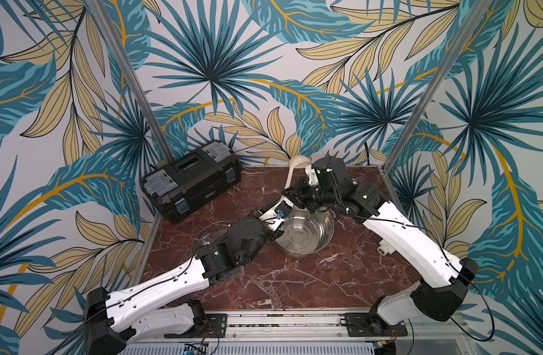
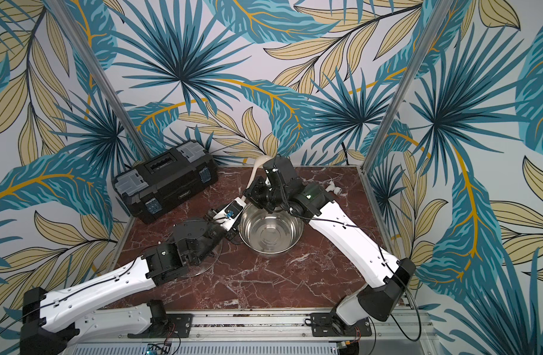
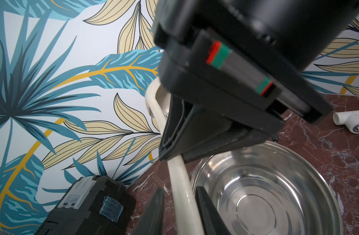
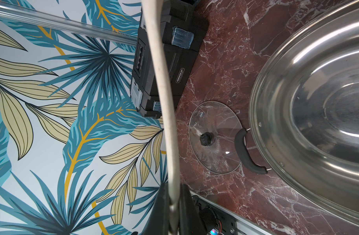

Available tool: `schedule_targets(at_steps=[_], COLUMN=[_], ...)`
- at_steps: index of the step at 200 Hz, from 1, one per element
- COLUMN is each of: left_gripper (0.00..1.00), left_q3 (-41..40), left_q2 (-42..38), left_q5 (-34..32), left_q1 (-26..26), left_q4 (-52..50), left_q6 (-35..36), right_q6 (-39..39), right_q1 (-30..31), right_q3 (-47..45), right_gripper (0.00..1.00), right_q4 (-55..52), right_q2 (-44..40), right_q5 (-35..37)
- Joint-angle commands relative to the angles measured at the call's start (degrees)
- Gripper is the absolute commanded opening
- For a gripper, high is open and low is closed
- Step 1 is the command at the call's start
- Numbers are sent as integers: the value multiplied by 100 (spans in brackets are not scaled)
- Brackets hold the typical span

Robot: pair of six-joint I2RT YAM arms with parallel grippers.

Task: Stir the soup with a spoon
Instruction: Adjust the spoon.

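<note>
White arms [image 1: 159, 285] carry black joints [image 1: 439, 295] and cables [image 1: 492, 319]

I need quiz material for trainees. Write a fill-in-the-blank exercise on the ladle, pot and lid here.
1. The right gripper grips the ladle by its ____.
2. The pot is ____: no soup shows in it.
3. The lid lies beside the pot, knob facing ____.
Missing words: handle; empty; up.
</note>
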Motion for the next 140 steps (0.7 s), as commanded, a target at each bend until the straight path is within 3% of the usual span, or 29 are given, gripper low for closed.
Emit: schedule_targets(at_steps=[1,74,94,112,126,140], left_gripper=[23,0,0,0,0,0], left_q3=[23,62,140,206,240,260], left_q2=[12,30,71,92,92,91], left_q5=[-114,-262,-387,-494,-552,-572], left_q1=[-12,-16,-16,-12,5,64], left_q4=[107,-1,-132,-262,-374,-568], left_q6=[-38,-13,-12,-54,-110,-204], right_q6=[58,145,123,102,106,61], right_q1=[63,118,115,111,116,104], right_q3=[-120,-389,-468,-556,-672,-788], right_gripper=[0,0,0,49,74,92], right_q4=[176,401,473,562,606,557], right_q2=[-41,-143,-205,-321,-492,-734], right_q5=[19,-60,-63,-1,138,439])
